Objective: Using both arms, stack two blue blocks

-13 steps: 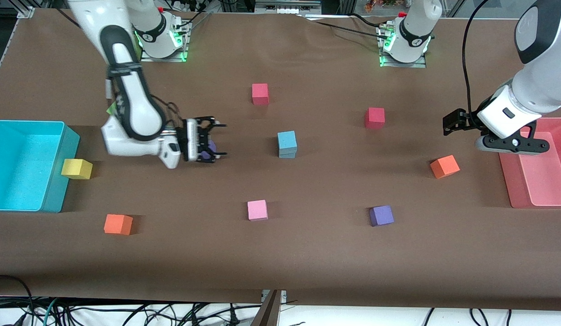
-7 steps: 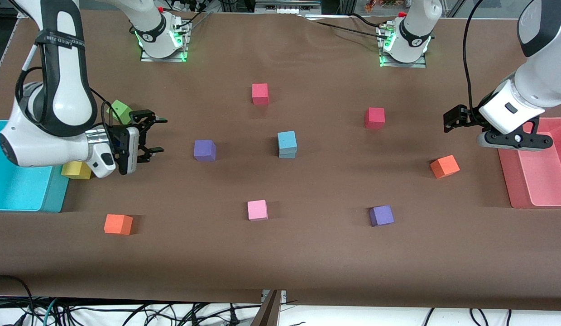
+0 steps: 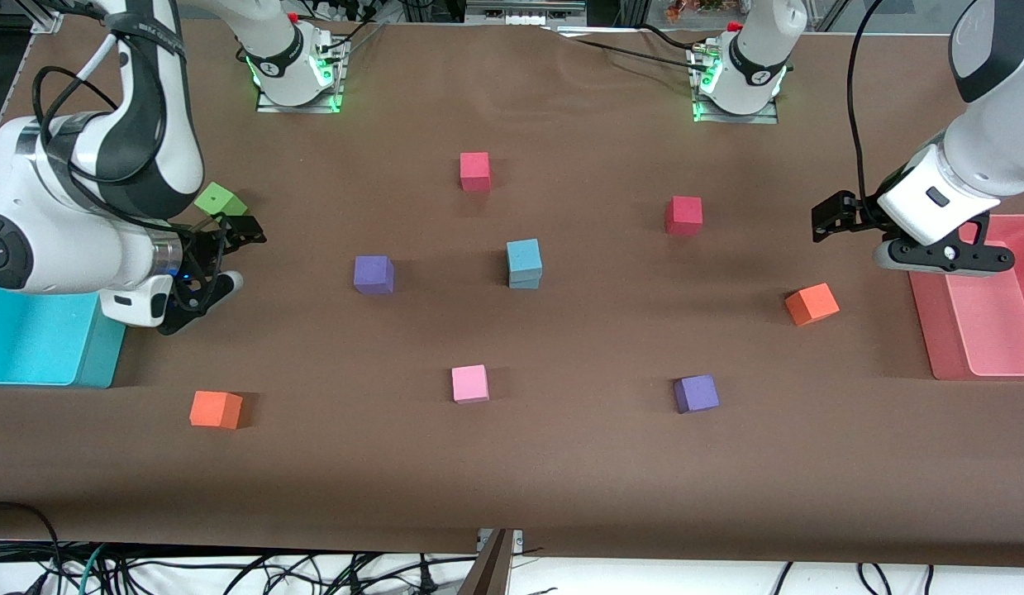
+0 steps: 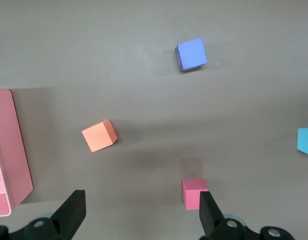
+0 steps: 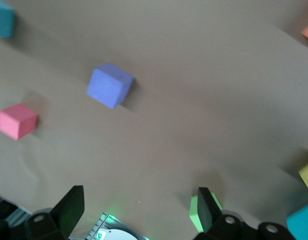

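The two blue blocks [image 3: 524, 263] stand stacked one on the other near the table's middle, with no gripper touching them. They show at the edge of the left wrist view [image 4: 306, 141] and in a corner of the right wrist view [image 5: 3, 19]. My right gripper [image 3: 230, 258] hangs open and holds nothing, over the table beside the cyan bin [image 3: 40, 339] and close to a green cube [image 3: 220, 199]. My left gripper [image 3: 827, 221] hangs open with nothing in it, high up by the pink bin [image 3: 974, 330]. Nothing lies between the fingers of the left gripper [image 4: 141, 210] or the right gripper [image 5: 139, 210].
Loose cubes are scattered about. A purple cube [image 3: 373, 274] sits beside the stack toward the right arm's end. Two red cubes [image 3: 474, 171] [image 3: 683, 215] lie farther back. Nearer the camera are a pink cube [image 3: 469, 383], another purple cube [image 3: 696, 393] and orange cubes [image 3: 216, 409] [image 3: 812, 303].
My right arm has drawn back from over the purple cube to the cyan bin's end, open throughout, and now hides the yellow cube. The left arm has barely moved. The stack has not changed.
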### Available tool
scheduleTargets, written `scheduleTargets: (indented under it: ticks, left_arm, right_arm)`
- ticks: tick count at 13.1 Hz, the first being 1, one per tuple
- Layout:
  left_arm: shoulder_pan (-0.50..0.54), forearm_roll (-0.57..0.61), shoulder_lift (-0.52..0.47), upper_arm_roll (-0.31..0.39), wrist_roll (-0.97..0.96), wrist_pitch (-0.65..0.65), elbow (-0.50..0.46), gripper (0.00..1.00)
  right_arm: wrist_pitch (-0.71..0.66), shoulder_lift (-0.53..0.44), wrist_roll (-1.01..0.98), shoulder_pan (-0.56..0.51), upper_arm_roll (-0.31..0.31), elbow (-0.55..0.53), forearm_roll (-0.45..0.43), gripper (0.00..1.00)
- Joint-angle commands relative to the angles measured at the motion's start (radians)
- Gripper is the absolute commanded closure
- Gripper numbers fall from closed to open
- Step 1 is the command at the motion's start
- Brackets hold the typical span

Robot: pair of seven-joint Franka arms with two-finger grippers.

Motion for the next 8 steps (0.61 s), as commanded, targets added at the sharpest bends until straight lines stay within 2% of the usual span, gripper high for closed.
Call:
scheduleTargets:
  ticks: [1,2,3,4,5,8]
  left_arm:
    - [-0.007,0.006,0.000,-0.002,-0.017,-0.028,0.012,0.00]
    - [-0.007,0.006,-0.006,-0.002,-0.019,-0.022,-0.001,0.00]
    - [-0.007,-0.003,-0.011,-0.002,-0.019,-0.008,-0.011,0.00]
    - [-0.005,-0.008,-0.016,-0.002,-0.017,-0.007,-0.017,0.00]
    - [-0.005,-0.008,-0.017,-0.002,-0.019,-0.007,-0.017,0.00]
    - [-0.008,-0.008,-0.011,-0.002,-0.034,-0.013,-0.006,0.00]
  right_arm:
    - [0.016,-0.004,0.242,0.017,0.023,0.046,-0.120,0.00]
    - [0.061,-0.042,0.336,-0.012,0.071,0.043,-0.158,0.00]
    - [0.109,-0.079,0.423,-0.090,0.165,0.040,-0.190,0.00]
    - [0.126,-0.123,0.543,-0.202,0.299,0.029,-0.209,0.00]
    - [0.145,-0.139,0.659,-0.308,0.386,0.018,-0.211,0.00]
    - [0.148,-0.228,0.662,-0.465,0.498,-0.023,-0.235,0.00]
